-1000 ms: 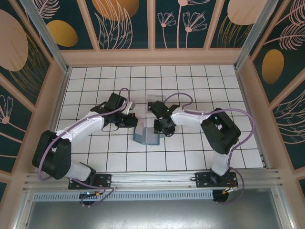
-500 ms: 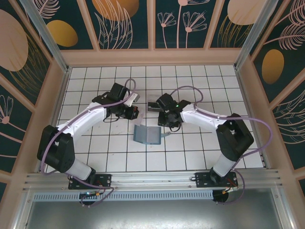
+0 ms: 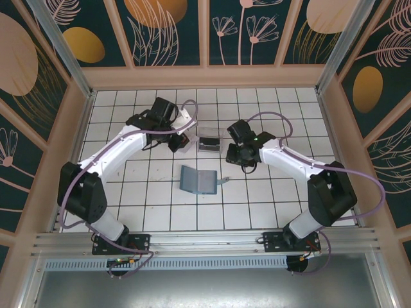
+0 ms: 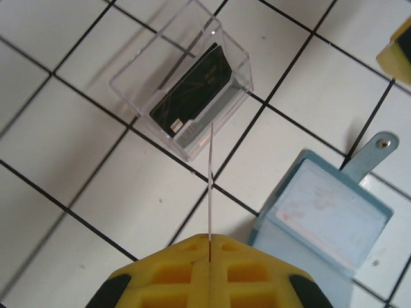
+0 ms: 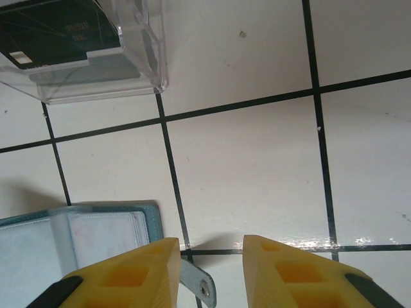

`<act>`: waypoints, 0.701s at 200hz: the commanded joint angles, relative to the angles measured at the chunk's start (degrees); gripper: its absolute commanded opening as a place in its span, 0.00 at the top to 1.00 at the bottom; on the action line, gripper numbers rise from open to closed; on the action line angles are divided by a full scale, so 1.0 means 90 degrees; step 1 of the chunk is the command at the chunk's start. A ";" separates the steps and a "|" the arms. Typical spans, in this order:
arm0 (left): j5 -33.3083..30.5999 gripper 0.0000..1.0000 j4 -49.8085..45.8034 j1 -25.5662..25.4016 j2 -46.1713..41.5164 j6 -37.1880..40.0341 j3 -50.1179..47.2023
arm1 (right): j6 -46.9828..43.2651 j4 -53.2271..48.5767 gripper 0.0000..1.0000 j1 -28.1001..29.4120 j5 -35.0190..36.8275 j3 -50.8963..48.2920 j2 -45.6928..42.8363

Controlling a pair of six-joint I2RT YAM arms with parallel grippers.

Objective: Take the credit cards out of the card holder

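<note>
A thin credit card [image 4: 210, 183] was pinched edge-on by the left gripper [image 4: 210, 239] near the clear tray [image 4: 138, 83], in which a dark card [image 4: 192, 86] lay, while the fingers of the right gripper [image 5: 210, 244] were held spread beside the opened card holder [image 3: 198, 180].

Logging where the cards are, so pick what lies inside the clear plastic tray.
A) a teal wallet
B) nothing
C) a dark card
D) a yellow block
C: a dark grey rectangular card lies inside the clear plastic tray, and the teal-blue bifold wallet lies open beside it, outside the tray.
</note>
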 commanded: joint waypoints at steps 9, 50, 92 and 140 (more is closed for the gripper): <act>-0.0007 1.00 -0.0752 -0.0082 0.0590 0.1736 0.0748 | -0.0085 -0.0214 0.68 -0.0142 0.0188 -0.0158 -0.0353; -0.0046 1.00 -0.1120 -0.0182 0.1286 0.2931 0.1719 | -0.0023 -0.0155 0.68 -0.0193 0.0128 -0.0411 -0.0489; -0.0029 1.00 -0.1091 -0.0307 0.1989 0.3344 0.2633 | 0.0118 -0.0054 0.68 -0.0204 0.0101 -0.0588 -0.0585; 0.0011 1.00 -0.0996 -0.0419 0.2704 0.3621 0.3325 | 0.0245 0.0037 0.68 -0.0256 0.0108 -0.0852 -0.0789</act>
